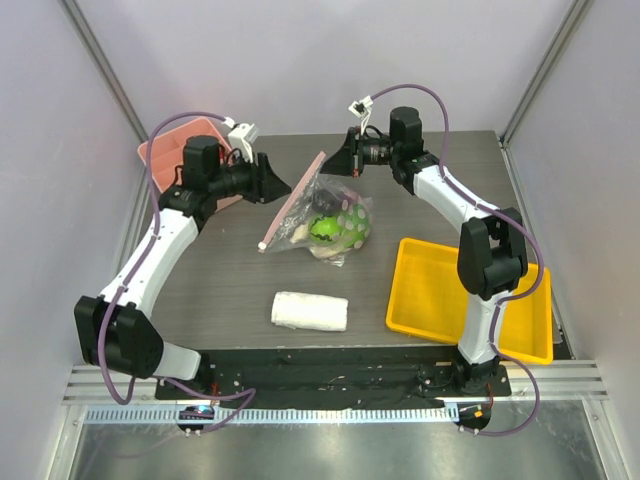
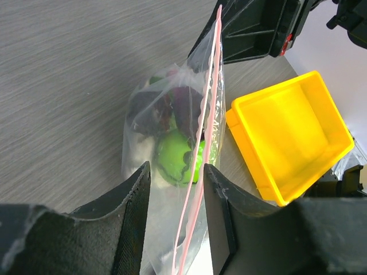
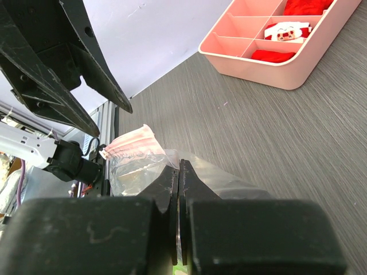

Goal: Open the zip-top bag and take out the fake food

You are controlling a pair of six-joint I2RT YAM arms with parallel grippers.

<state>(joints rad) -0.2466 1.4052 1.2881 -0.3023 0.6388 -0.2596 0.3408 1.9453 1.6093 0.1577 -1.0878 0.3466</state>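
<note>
The zip-top bag is thin, clear, crinkly film with a flat pink zip strip along one edge. It sits mid-table, its loaded belly sagging onto the dark wood-grain table. The strip marks its long axis: in the top view it slants from a raised far end down toward the near left, where its free end hangs well above the surface. The right gripper has its fingers pressed together on the film at that raised far corner. The left gripper has its matte black jaws apart with the strip just beyond their tips; whether a pad touches the plastic is hard to say. The fake food lies bunched inside: a glossy round green ball with dark stripes and a dark purple eggplant. A smooth yellow tray sits to the right, a soft white rolled towel nearer, and a pink divided box far left.
</note>
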